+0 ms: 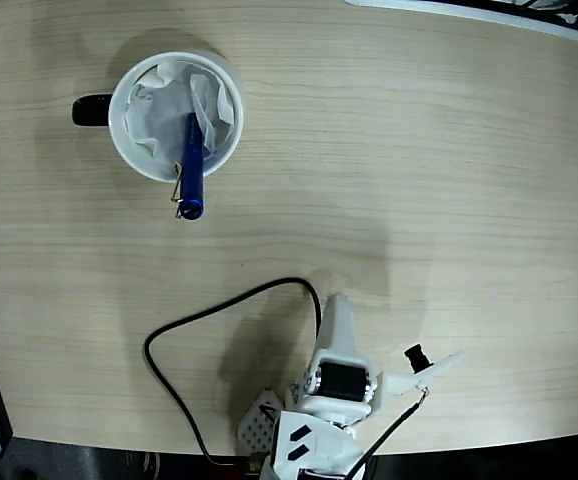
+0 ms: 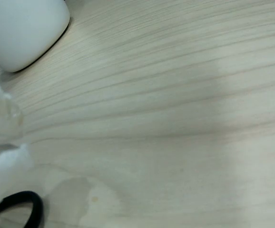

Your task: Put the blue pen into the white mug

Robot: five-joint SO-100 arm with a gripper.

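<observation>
Pale wood-grain counter (image 1: pixel 419 180) fills both views. Near me at six o'clock, my tool (image 1: pixel 337 312) holds nothing; I cannot tell its jaw state. Far off at ten o'clock, the blue pen (image 1: pixel 192 165) leans in the white mug (image 1: pixel 176 115), tail overhanging the rim; I judge a knock could tip it out.

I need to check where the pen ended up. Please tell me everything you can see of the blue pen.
In the fixed view, the blue pen is slim, glossy and deep blue, with a silver wire clip near its lower end. It stands tilted in the white mug, its upper part among crumpled white paper, its lower end leaning over the rim and sticking out above the table. Nothing holds it; the gripper is far off.
</observation>
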